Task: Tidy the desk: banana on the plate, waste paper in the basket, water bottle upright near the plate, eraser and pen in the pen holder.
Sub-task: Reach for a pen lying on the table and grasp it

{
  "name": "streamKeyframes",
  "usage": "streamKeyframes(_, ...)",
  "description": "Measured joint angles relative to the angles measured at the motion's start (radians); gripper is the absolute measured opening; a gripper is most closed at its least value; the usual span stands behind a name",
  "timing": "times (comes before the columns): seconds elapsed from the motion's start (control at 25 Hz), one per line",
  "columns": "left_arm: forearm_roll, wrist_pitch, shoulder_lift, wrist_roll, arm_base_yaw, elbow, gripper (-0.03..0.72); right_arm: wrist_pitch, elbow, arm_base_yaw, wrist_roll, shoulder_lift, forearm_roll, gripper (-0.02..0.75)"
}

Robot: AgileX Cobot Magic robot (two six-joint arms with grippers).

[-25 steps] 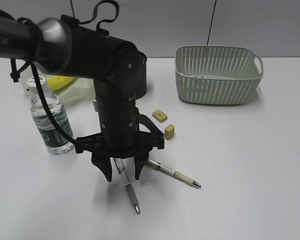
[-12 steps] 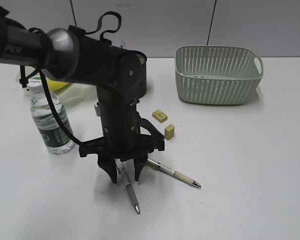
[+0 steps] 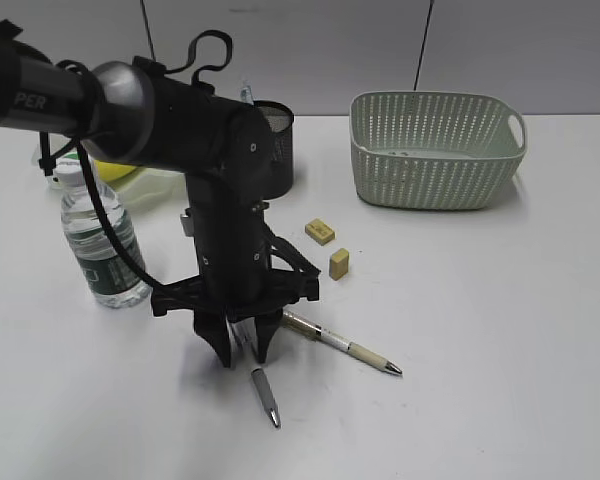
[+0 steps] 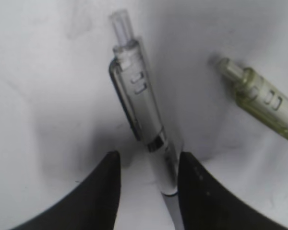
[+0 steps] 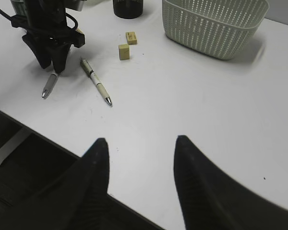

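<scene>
Left end effector (image 3: 242, 352) is down on the counter (image 3: 480, 330), jaws straddling the clear click pen (image 4: 144, 124); right finger (image 4: 201, 196) seems to touch the barrel, left one is apart, so not yet clenched on it. Straddling across the barrel looks meant for a pinch, then a carry to the black mesh pen holder (image 3: 278, 150) behind. Right end effector (image 5: 139, 177) hangs released and empty, clear of the second pen (image 3: 345, 346), two erasers (image 3: 330, 247), basket (image 3: 435, 150) and upright water bottle (image 3: 102, 245).

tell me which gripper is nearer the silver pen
Left. The left gripper stands over the silver pen with a jaw on either side of its barrel. The right gripper hangs open near the desk's front edge, well away from it.
</scene>
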Motion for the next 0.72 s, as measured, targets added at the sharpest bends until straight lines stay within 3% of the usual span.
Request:
streamKeyframes(0.12, -0.011, -0.005, 0.009, 0.006, 0.000, 0.000, 0.218, 0.000, 0.000, 0.000, 0.001, 0.000, 0.000, 0.361)
streamKeyframes(0.32, -0.018, -0.005, 0.023, 0.018, 0.000, -0.008, 0.209, 0.000, 0.000, 0.000, 0.001, 0.000, 0.000, 0.361)
streamKeyframes(0.48, -0.011, 0.030, 0.026, 0.071, -0.001, -0.034, 0.080, 0.000, 0.000, 0.000, 0.001, 0.000, 0.000, 0.361)
streamKeyframes(0.72, -0.007, 0.075, -0.029, 0.087, -0.001, -0.101, 0.085, 0.000, 0.000, 0.000, 0.001, 0.000, 0.000, 0.361)
